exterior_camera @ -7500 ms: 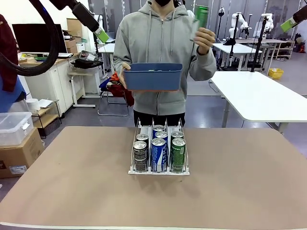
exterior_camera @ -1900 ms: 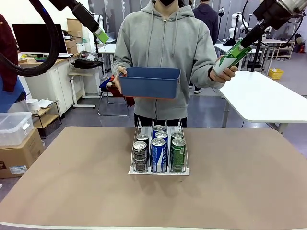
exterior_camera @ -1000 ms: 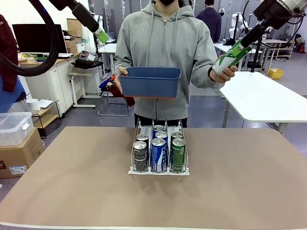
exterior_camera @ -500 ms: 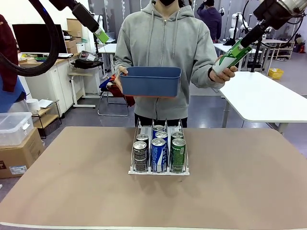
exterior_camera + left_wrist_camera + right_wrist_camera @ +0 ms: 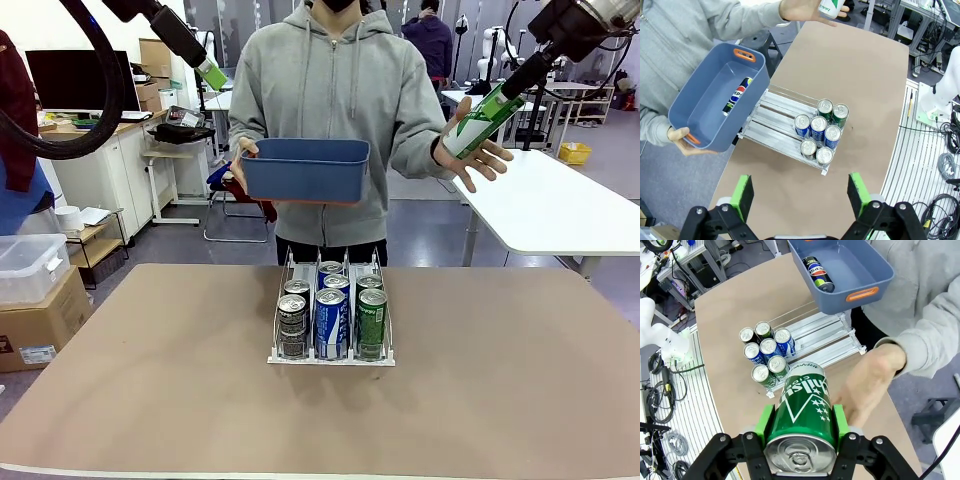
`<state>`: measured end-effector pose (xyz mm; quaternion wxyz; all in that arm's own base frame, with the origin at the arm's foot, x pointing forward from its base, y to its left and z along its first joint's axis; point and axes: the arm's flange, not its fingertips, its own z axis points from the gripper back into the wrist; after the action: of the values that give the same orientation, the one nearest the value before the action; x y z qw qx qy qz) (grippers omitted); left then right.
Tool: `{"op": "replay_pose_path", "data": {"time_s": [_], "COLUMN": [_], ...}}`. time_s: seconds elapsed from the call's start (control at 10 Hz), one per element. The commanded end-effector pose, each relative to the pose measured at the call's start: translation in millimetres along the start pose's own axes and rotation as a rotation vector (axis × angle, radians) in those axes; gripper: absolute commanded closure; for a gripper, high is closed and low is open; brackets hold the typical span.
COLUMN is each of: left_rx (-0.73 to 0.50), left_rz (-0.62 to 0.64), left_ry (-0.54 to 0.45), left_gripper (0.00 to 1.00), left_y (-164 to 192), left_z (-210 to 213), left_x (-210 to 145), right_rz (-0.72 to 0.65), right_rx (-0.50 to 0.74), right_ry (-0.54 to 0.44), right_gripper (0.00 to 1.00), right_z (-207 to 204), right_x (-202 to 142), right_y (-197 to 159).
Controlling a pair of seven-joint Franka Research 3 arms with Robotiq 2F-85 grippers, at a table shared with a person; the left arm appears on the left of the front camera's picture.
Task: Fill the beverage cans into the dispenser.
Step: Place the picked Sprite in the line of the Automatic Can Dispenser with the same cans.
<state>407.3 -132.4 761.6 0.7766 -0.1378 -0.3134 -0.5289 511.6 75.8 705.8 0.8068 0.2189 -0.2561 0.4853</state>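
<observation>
**Around the table**

We see a brown table (image 5: 150, 400), and a person in a grey hoodie (image 5: 330, 80) stands at its far side. A blue tub (image 5: 305, 170) with orange handles is before the chest, above the table. Behind, at the right, is a white table (image 5: 550, 190), and beyond it a small yellow thing (image 5: 574, 152), probably a crate. At the left are a dark monitor (image 5: 75, 80), a clear bin (image 5: 25, 262) and a cardboard box (image 5: 35, 320).

Clear dispenser (image 5: 330, 359) on the counter (image 5: 150, 380) holds seven upright cans (image 5: 331, 322); a green can (image 5: 478, 122) is tilted in the right pincer (image 5: 800, 426); a dark can (image 5: 737, 95) lies in the tub (image 5: 715, 112).
</observation>
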Motion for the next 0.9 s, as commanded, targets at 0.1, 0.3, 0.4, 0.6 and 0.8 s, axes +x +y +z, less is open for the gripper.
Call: {"op": "replay_pose_path", "data": {"time_s": [0.1, 0.3, 0.4, 0.6, 0.8], "left_rx": [-0.013, -0.013, -0.013, -0.013, -0.013], "left_rz": [0.019, 0.019, 0.019, 0.019, 0.019], "left_ry": [-0.003, -0.003, -0.003, -0.003, -0.003], "left_gripper": [0.0, 0.0, 0.0, 0.0, 0.0], "left_y": [-2.0, -2.0, -2.0, -2.0, -2.0], "left_z": [1.7, 1.7, 1.7, 1.7, 1.7], "left_x": [-2.6, -2.6, -2.6, -2.6, -2.6], "right_rz": [0.014, 0.014, 0.014, 0.014, -0.067], "right_rx": [-0.001, -0.001, -0.001, -0.001, -0.017], "right_ry": [-0.001, -0.001, -0.001, -0.001, 0.03], "right_gripper": [0.67, 0.67, 0.67, 0.67, 0.42], "right_z": [0.7, 0.7, 0.7, 0.7, -3.0], "right_x": [0.9, 0.9, 0.9, 0.9, -4.1], "right_y": [1.0, 1.0, 1.0, 1.0, 8.4]}}
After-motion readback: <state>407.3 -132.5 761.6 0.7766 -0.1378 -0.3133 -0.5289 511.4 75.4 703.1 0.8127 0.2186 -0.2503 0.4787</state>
